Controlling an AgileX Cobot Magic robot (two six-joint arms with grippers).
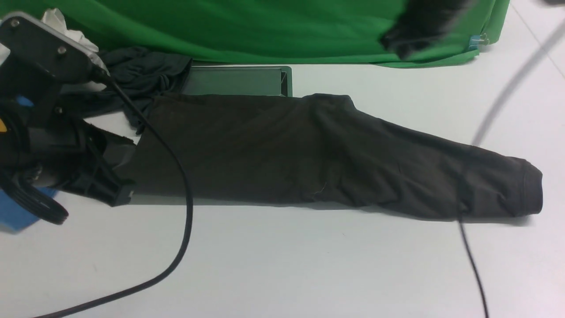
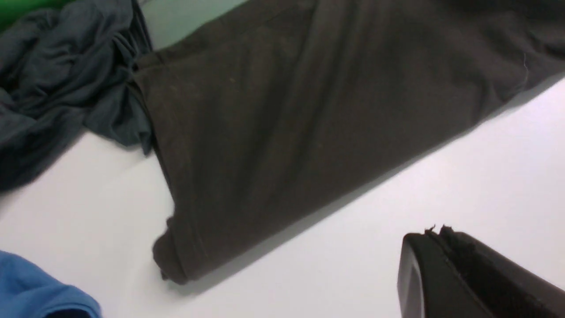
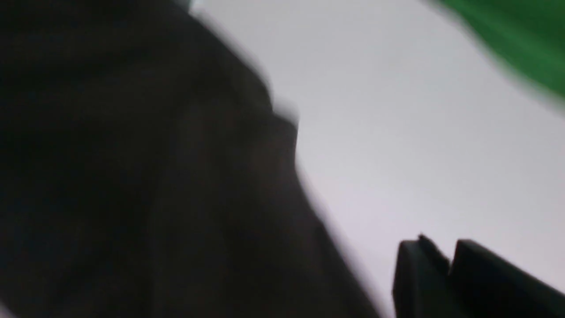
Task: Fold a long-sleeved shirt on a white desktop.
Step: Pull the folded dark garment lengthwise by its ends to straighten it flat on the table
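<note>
Dark brownish-black cotton, the long-sleeved shirt [image 1: 282, 154] lies folded into a long band across the middle of the white desktop [image 1: 282, 265], its body to the left and one sleeve running out to the right, ending in a ribbed cuff [image 1: 532, 187] near the right edge. The band's far edge overlaps the silver-framed cable hatch [image 1: 236, 81], which sits just in front of the green cloth backdrop [image 1: 265, 26].

At the far left a crumpled dark grey-teal garment [image 1: 132, 75] touches the shirt's left end. A patch of blue cloth [image 1: 17, 214] shows at the near left, partly behind the left arm.

The left gripper [image 2: 435, 234] has its fingers pressed together with nothing between them, hovering over bare table just near of the shirt's folded hem. The right gripper [image 3: 446, 251] shows a narrow gap between its fingers and no cloth in them; it hangs above the table beside the sleeve, in a blurred picture. In the front view it is only a dark smear at the far right against the backdrop.

A black cable [image 1: 185, 221] loops over the shirt's left part and down across the near table.
</note>
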